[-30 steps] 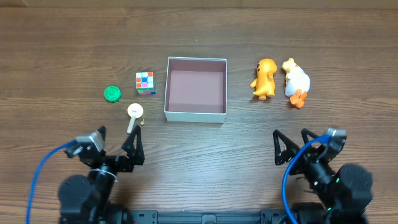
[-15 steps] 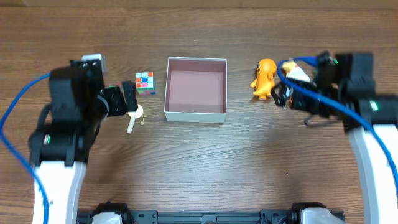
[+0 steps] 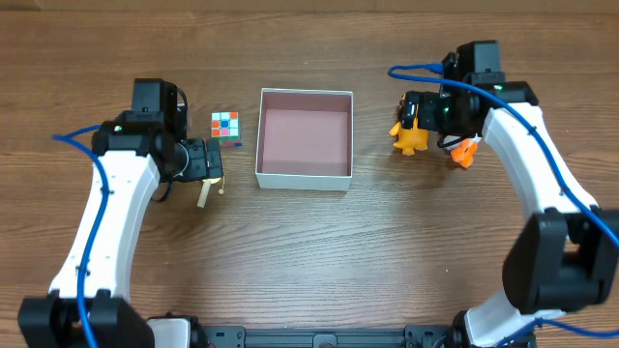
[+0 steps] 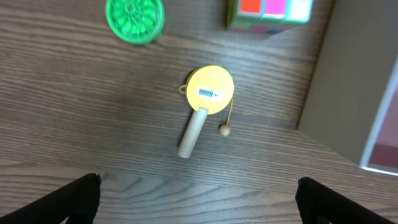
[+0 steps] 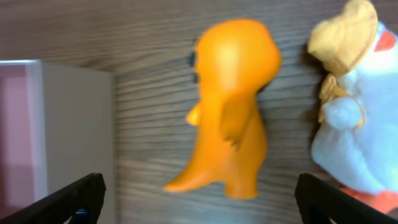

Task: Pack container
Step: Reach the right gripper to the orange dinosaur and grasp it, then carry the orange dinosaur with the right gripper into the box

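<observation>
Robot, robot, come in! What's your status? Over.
Left gripper open over yellow paddle toy. Right gripper open over orange dinosaur, white duck close beside it. Container empty, nothing blocking its opening.

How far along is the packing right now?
Done: nothing; the box is empty. In hand: the left pincer hangs open over the yellow paddle, the right pincer open over the orange toy; neither grips. Left: both of those, plus the green disc, cube and plush duck.
</observation>
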`<state>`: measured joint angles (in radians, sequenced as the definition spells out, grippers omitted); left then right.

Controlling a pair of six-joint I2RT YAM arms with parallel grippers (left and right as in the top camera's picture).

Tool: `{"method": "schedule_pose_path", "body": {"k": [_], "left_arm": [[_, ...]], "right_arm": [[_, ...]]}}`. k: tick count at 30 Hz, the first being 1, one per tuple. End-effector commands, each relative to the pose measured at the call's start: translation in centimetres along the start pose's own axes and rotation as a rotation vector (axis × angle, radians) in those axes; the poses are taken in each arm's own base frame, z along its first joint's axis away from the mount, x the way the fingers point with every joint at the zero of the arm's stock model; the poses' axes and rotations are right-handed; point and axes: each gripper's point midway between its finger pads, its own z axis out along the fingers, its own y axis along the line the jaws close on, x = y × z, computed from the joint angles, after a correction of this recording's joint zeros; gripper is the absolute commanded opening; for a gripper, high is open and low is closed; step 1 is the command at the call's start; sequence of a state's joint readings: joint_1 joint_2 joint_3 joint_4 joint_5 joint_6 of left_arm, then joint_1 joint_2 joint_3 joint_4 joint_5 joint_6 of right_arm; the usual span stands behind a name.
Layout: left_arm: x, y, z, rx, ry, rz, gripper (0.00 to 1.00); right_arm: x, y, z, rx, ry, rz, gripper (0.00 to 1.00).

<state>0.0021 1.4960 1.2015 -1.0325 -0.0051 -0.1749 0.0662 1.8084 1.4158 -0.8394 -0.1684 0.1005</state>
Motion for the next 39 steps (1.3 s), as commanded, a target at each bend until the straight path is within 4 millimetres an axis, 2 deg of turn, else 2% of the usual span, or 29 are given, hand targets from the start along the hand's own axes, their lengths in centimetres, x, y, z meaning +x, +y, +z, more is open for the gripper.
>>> {"method": "schedule_pose_path", "body": {"k": [1, 7, 10, 11, 14, 18, 19, 20, 22, 25, 27, 28, 30, 31, 32, 35, 39], "left_arm": [[-0.2, 0.3, 1.5, -0.022, 0.044, 0.018, 1.00], [0.6, 0.5, 4.3, -0.038, 0.141, 0.019, 1.00], [1.0, 0.5, 5.2, -0.043, 0.175, 0.019, 1.00], [1.1, 0.5, 5.5, -0.045, 0.184, 0.019, 1.00], [0.8, 0.1, 5.9, -0.025, 0.180, 0.002, 1.00], [0.6, -0.5, 5.9, 0.013, 0.172, -0.004, 1.00], [0.4, -0.6, 6.0, 0.018, 0.164, -0.004, 1.00], [0.4, -0.7, 6.0, 0.021, 0.165, -0.005, 1.00], [0.8, -0.6, 5.9, 0.019, 0.180, -0.005, 1.00], [0.2, -0.7, 5.3, 0.025, 0.170, 0.046, 1.00], [-0.6, -0.8, 3.9, 0.027, 0.143, 0.082, 1.00], [-1.4, -0.7, 2.2, 0.023, 0.107, 0.103, 1.00], [-2.3, -0.1, -1.0, -0.013, 0.039, 0.101, 1.00], [-2.7, 0.3, -3.1, -0.033, -0.010, 0.089, 1.00], [-3.0, 1.2, -6.3, -0.078, -0.090, 0.066, 1.00], [-2.4, 4.1, -12.5, -0.189, -0.249, -0.032, 1.00], [-1.1, 5.1, -16.8, -0.188, -0.388, -0.065, 1.00]], "right_arm": [[-1.4, -1.1, 1.3, 0.059, -0.029, 0.014, 1.00], [-0.8, -1.7, 4.0, 0.066, 0.011, 0.058, 0.82], [0.2, -2.1, 5.9, 0.072, 0.059, 0.095, 0.70], [0.4, -2.1, 6.3, 0.068, 0.071, 0.100, 0.61], [0.2, -1.9, 6.5, 0.057, 0.065, 0.097, 0.46], [0.6, -1.6, 6.4, 0.046, 0.078, 0.097, 0.31], [0.5, -1.4, 5.6, 0.045, 0.077, 0.096, 0.28], [-0.2, -0.7, 3.7, 0.038, 0.050, 0.088, 0.22], [-1.5, 0.8, 0.4, 0.028, -0.010, 0.057, 0.20], [-2.8, 5.4, -6.5, -0.024, -0.129, -0.027, 0.18], [-2.8, 8.2, -9.6, -0.061, -0.189, -0.083, 0.17], [-2.4, 9.9, -11.0, -0.087, -0.218, -0.102, 0.16], [-1.4, 12.3, -12.4, -0.121, -0.236, -0.092, 0.13], [-0.7, 13.8, -12.4, -0.143, -0.226, -0.095, 0.11], [0.5, 15.7, -11.9, -0.165, -0.202, -0.109, 0.10], [1.9, 18.6, -9.8, -0.163, -0.178, -0.100, 0.10], [2.9, 21.6, -6.3, -0.177, -0.147, -0.124, 0.11]]}}
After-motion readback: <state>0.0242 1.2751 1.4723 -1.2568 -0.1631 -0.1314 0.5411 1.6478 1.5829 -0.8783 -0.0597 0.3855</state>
